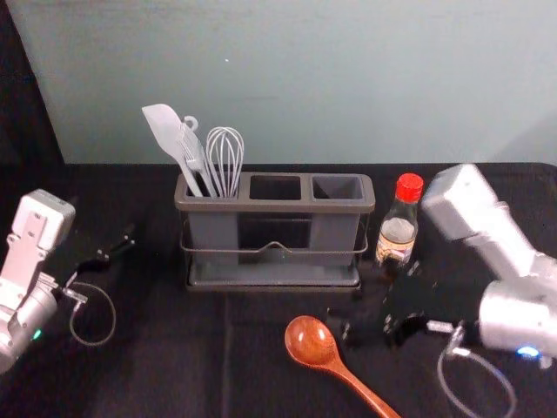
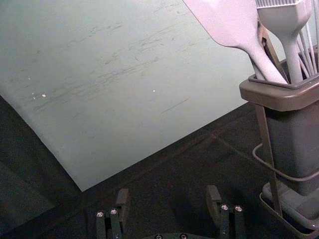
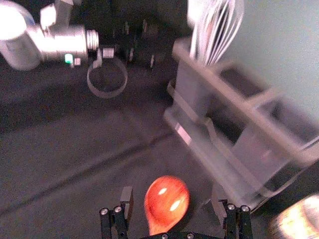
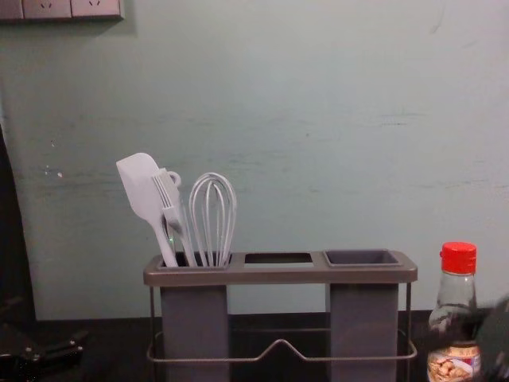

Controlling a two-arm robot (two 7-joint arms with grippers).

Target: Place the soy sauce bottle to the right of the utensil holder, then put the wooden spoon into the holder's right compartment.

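Note:
My right gripper (image 1: 376,298) is over the table in front of the holder's right end, left of its arm. In the right wrist view the open right gripper (image 3: 172,203) has the wooden spoon's bowl (image 3: 167,203) in line between its fingers, not gripped. The spoon (image 1: 313,343) lies on the cloth in front of the utensil holder (image 1: 271,207). Just right of the holder stands the soy sauce bottle (image 1: 398,228), upright and red-capped; a dark part of the right arm overlaps its edge in the chest view. My left gripper (image 1: 117,247) is idle at the left; the left wrist view shows this gripper (image 2: 168,201) open, empty.
A white spatula (image 4: 143,195), a brush (image 4: 171,208) and a whisk (image 4: 212,219) stand in the holder's left compartment. The middle and right (image 4: 362,258) compartments hold nothing visible. A pale wall (image 1: 305,78) rises behind the black-covered table (image 1: 174,366).

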